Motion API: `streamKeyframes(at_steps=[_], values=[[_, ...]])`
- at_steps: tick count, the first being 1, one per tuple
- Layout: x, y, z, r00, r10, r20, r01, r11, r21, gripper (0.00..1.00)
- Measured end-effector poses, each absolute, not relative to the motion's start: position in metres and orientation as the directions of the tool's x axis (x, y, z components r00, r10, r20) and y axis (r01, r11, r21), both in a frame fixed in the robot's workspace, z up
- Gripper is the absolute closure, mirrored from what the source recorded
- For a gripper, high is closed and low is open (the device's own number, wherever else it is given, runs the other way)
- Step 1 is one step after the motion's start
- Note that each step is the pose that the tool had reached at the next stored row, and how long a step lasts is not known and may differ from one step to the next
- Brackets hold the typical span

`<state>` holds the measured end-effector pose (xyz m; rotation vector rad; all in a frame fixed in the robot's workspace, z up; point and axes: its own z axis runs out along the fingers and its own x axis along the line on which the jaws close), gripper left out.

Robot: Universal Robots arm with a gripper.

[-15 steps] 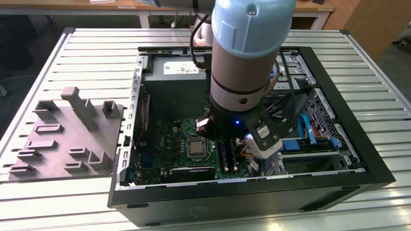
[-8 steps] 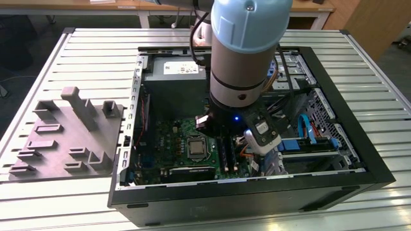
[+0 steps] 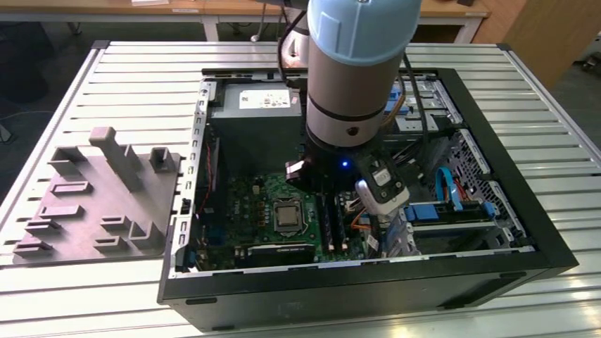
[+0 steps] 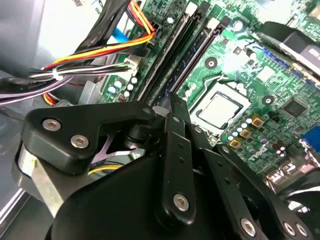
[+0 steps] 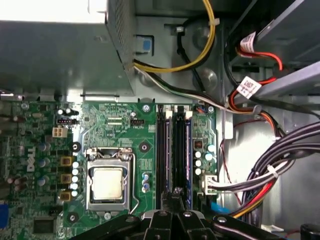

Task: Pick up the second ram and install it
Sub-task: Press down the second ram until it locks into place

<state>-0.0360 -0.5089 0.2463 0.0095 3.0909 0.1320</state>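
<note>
The second ram [image 5: 187, 155], a thin dark blue board, stands on edge in a long black slot of the green motherboard [image 5: 115, 125]. It also shows between the black slots [image 4: 187, 62] in the second wrist view. My gripper [image 4: 175, 100] is shut, its black fingers pressed together with nothing between them. Their tip [image 5: 175, 192] hangs just over the middle of the slots, beside the stick. In the exterior view my arm [image 3: 352, 84] reaches down into the open computer case [image 3: 526, 232].
A silver processor [image 5: 107, 182] sits beside the slots. Cable bundles [image 5: 280, 170] and a yellow wire [image 5: 200, 55] crowd the drive-bay side. The grey power supply box [image 3: 255, 105] fills the case's far end. A grey fixture block [image 3: 103, 197] stands on the slatted table at the exterior view's left.
</note>
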Motion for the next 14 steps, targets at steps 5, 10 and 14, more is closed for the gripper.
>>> streamKeyframes(at_steps=[5, 10, 14], values=[[-0.036, -0.509, 0.262, -0.999, 0.008, -0.048, 0.004, 0.996, 0.085, 0.9], [-0.036, -0.509, 0.263, -0.999, 0.008, -0.048, 0.004, 0.996, 0.086, 0.9], [-0.036, -0.509, 0.264, -0.999, 0.008, -0.049, 0.004, 0.996, 0.086, 0.9]])
